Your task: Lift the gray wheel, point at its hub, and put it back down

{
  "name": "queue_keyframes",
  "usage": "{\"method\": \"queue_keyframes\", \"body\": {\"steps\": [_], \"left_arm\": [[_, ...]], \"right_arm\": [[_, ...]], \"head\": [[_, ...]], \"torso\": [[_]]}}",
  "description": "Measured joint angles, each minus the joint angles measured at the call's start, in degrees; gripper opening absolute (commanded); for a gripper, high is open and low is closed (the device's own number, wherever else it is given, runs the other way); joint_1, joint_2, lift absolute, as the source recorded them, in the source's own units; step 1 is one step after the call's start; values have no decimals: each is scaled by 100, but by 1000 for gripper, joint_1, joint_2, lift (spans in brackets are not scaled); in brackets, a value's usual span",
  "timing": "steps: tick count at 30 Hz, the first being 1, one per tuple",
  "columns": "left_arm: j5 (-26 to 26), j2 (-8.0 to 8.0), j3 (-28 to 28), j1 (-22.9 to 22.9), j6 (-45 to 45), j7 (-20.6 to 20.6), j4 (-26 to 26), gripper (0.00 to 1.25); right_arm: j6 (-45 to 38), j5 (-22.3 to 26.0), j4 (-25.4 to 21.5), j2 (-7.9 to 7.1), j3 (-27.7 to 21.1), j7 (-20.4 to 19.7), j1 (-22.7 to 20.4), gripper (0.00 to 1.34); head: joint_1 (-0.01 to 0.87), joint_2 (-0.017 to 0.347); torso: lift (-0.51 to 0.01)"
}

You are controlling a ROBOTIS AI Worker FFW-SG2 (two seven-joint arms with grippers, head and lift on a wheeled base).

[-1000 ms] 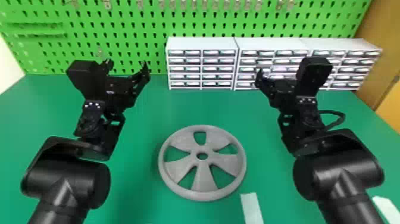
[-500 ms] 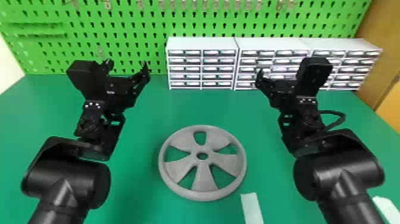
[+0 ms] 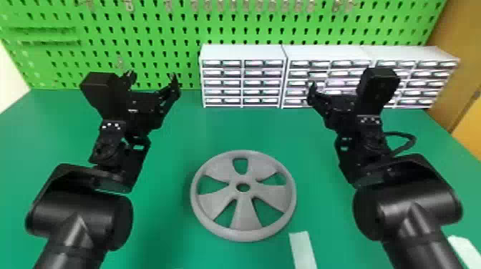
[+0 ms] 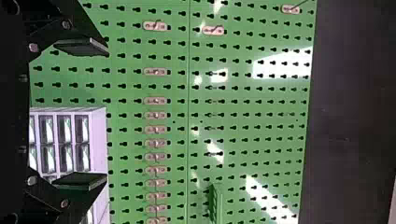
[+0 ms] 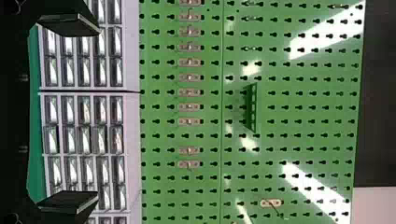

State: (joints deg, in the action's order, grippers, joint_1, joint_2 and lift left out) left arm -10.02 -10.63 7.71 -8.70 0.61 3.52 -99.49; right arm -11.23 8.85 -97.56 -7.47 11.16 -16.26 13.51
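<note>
Hanging open beyond one gray wheel [image 3: 244,214] are one left gripper [image 3: 151,76], one right gripper [image 3: 338,84].

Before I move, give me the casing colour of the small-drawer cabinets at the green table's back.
White casing, seen best in the head view.
</note>
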Motion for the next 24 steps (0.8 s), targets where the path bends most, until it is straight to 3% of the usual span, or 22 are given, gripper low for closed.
{"method": "queue_keyframes", "body": {"steps": [24], "left_arm": [[0,0,-6,5,0,0,0,939]], "right_arm": [[0,18,0,8,5,0,17,1266]], "head": [[692,48]], "torso": [[-88]]}}
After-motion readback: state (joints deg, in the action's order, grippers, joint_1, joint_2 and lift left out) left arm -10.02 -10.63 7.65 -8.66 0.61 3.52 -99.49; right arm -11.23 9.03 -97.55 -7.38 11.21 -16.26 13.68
